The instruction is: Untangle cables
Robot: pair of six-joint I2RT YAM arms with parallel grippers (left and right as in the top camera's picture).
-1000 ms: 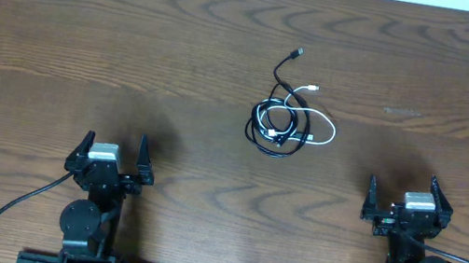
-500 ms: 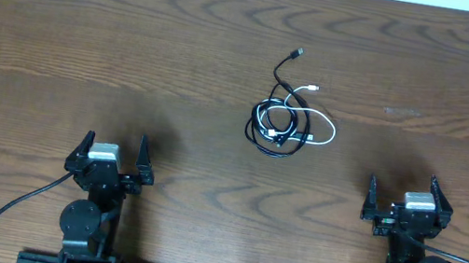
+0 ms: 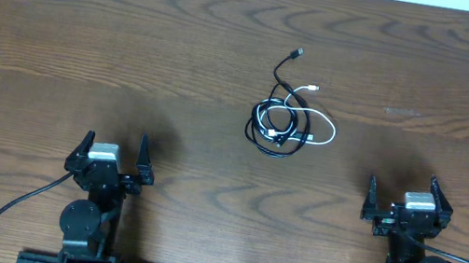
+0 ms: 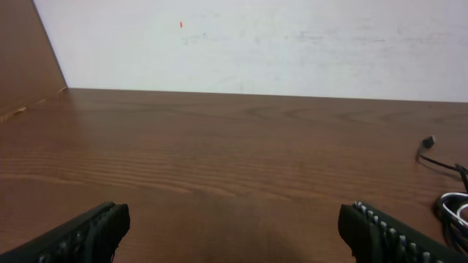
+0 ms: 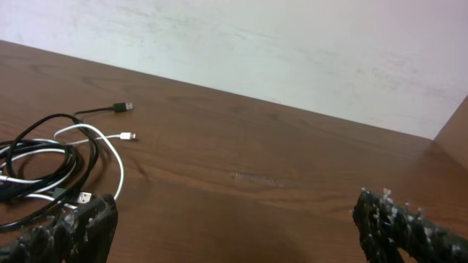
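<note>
While the cables (image 3: pixel 288 121) lie tangled just right of centre in the overhead frame, untouched, my left gripper (image 3: pixel 115 140) and right gripper (image 3: pixel 403 182) rest at the lower edge, jaws wide apart, empty. Untangling not yet begun. Next move, in my judgement: reach in and pinch the loose plug end (image 3: pixel 299 54).

A: What kind of place is this?
B: Looks like a robotics lab: two robot arms (image 3: pixel 97 195) fixed along a wood-grain table (image 3: pixel 63 19), and a plain white wall (image 4: pixel 256 44) straight ahead of the left gripper (image 4: pixel 234 223)
</note>
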